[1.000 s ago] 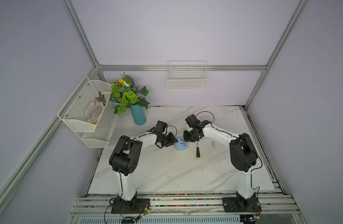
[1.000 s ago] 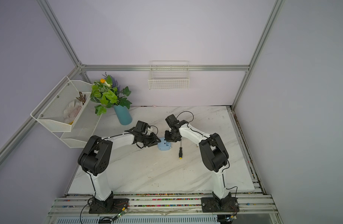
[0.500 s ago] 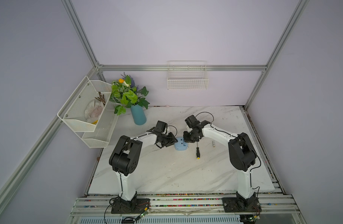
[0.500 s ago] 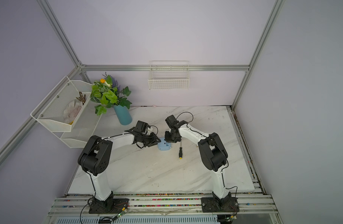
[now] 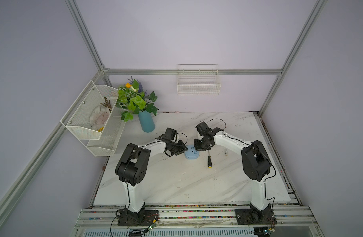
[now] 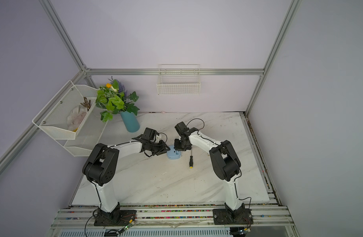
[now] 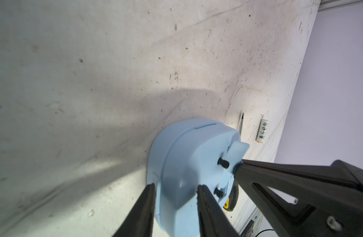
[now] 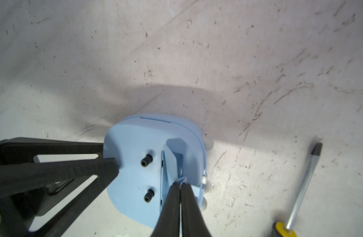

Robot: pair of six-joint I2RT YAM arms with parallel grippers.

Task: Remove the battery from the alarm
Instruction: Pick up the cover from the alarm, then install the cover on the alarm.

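Change since the earlier frame: the jaws of the right gripper (image 8: 180,184), then slightly parted, are now closed. The arms have barely shifted; the alarm, screwdriver and battery have not moved.

1. Nearest: screwdriver (image 5: 209,161). Black handle with a yellow tip toward the near edge, shaft pointing far. It lies free on the table (image 5: 176,184), just right of the alarm.

2. Alarm (image 5: 191,155). Mid-table, face down, plain blue back up, two black knobs (image 8: 146,160) showing. On the right part of the back its compartment cover (image 8: 170,162) stands raised.

3. Left gripper (image 7: 175,185). At the alarm's left side, jaws partly apart and astride its edge, clamping the body.

4. Right gripper. Over the alarm from the right, jaws pinched on the raised cover's edge.

5. Battery (image 5: 225,152). Loose on the table right of the screwdriver shaft, well apart from the alarm.

Step in hand, as judged: the cell is already out and the cover is being handled. Whether the bay holds anything more cannot be told. The next move calls for a gentle swing of the thin cover, with a firm left hold so the alarm does not slide.
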